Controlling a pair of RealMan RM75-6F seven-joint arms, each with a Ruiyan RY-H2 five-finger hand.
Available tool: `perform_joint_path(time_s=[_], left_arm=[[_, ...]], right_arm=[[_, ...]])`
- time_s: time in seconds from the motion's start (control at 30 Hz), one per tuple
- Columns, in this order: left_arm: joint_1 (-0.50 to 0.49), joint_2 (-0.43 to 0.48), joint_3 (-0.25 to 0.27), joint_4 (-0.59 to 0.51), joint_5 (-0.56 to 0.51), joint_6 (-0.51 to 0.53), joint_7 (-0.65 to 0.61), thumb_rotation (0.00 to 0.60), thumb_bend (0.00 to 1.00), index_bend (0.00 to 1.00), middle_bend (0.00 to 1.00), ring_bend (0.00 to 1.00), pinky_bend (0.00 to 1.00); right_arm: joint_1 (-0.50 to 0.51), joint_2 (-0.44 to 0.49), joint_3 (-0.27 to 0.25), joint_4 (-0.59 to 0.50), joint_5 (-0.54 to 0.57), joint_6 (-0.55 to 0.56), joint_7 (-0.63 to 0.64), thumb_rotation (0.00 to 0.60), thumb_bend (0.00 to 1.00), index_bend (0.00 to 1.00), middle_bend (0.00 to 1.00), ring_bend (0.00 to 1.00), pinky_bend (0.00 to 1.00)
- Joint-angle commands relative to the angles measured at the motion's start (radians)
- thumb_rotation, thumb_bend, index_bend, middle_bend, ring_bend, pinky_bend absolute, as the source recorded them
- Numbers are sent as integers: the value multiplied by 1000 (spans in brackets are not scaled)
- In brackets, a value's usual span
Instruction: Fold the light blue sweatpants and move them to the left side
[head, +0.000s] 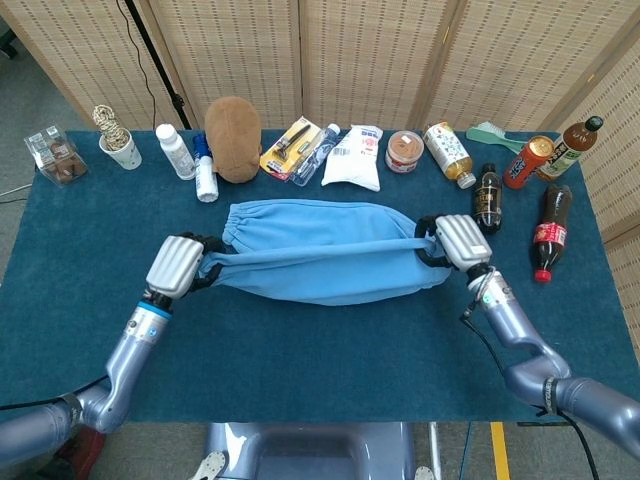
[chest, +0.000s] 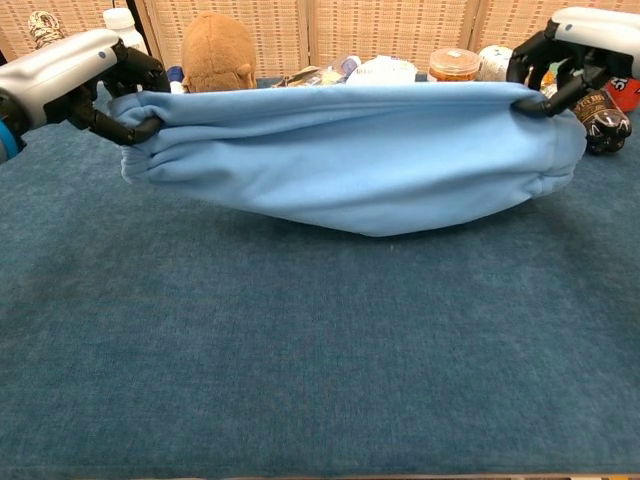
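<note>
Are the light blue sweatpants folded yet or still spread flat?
Mid-fold: the left hand and right hand hold one leg lifted over the sweatpants.

The light blue sweatpants (head: 320, 262) are soft matt fleece with a faint nap and gathered, ribbed cuffs. The surface (head: 90, 260) wears a dark teal cloth, short-piled and dull, mottled like carpet. The left robot hand (head: 176, 266) and right robot hand (head: 450, 241) have smooth, silvery-white shells with a mild sheen and black matt fingers (chest: 120, 122). Behind, the brown plush toy (head: 232, 138) looks furry, the cola bottle (head: 550, 233) is glossy plastic, and the folding screen (head: 360, 50) shows woven, cane-like panels in pale wooden frames.
</note>
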Motion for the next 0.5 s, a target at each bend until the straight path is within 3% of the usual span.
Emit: perform_joint_path(time_s=[0.03, 0.5], left_arm=[[-38, -18, -26, 50, -33, -32, 7, 600, 519, 711, 626, 580, 434], [-174, -137, -83, 273, -159, -140, 46, 600, 515, 713, 626, 575, 360]], right_arm=[[31, -21, 25, 39, 32, -38, -17, 600, 881, 676, 506, 468, 655], [134, -138, 59, 296, 112, -192, 2, 600, 882, 677, 506, 468, 655]])
